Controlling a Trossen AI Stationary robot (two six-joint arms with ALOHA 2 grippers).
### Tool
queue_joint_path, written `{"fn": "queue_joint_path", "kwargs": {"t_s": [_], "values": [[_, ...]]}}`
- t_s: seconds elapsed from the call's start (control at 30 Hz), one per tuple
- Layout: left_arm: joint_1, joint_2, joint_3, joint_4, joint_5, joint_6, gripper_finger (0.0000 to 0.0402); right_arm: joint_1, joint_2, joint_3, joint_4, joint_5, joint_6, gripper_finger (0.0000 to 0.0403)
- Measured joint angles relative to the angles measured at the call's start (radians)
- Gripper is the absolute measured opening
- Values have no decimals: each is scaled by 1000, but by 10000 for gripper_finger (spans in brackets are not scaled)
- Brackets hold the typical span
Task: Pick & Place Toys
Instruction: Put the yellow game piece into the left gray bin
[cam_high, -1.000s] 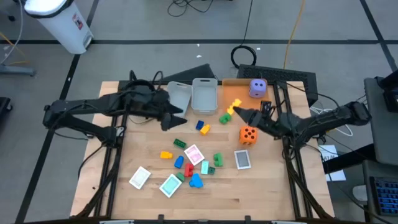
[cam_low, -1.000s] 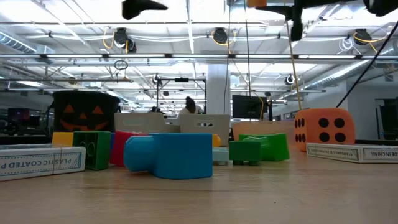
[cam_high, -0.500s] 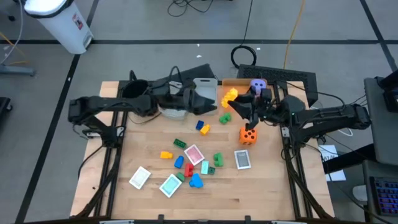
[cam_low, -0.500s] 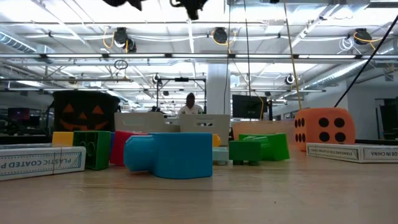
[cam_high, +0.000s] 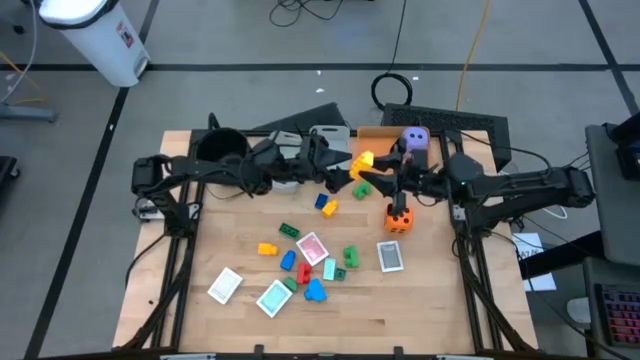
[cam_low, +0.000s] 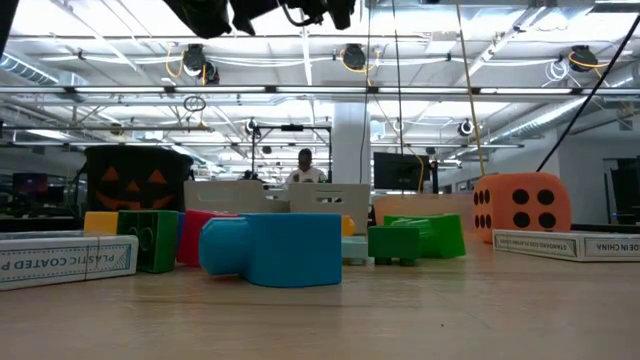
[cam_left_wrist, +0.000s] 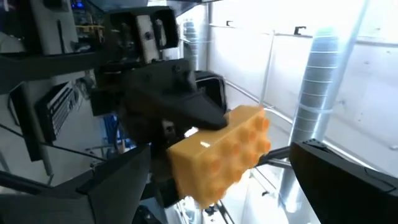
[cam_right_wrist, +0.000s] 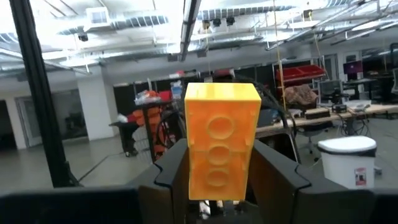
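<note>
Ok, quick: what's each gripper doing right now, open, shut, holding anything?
Left gripper: open, empty, facing the block.
Right gripper: shut on the yellow studded plastic block, raised over the table.

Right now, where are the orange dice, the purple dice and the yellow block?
orange dice (cam_high: 398, 217), high view, its top face.
purple dice (cam_high: 414, 139), high view, its top face.
yellow block (cam_right_wrist: 221, 138), right wrist view, its studded face.

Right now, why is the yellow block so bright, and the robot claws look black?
Right wrist view: the yellow block faces the camera, lit; ceiling lights glare behind it. Left wrist view: the bright ceiling behind turns the right claw holding it into a dark silhouette.
</note>
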Motion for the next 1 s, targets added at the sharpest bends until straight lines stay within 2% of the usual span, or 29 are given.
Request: {"fn": "queue_joint_path", "kwargs": {"t_s": [0.27,0.67,0.83,1.0], "values": [[-1,0,2,14,0,18,386,0,33,0,9,-2,16,125],[-4,2,2,18,10,26,262,-18,36,0,37,-5,20,124],[-8,2,2,21,26,25,238,-26,36,0,37,2,20,124],[-10,2,2,22,32,24,232,-33,36,0,34,4,27,124]]}}
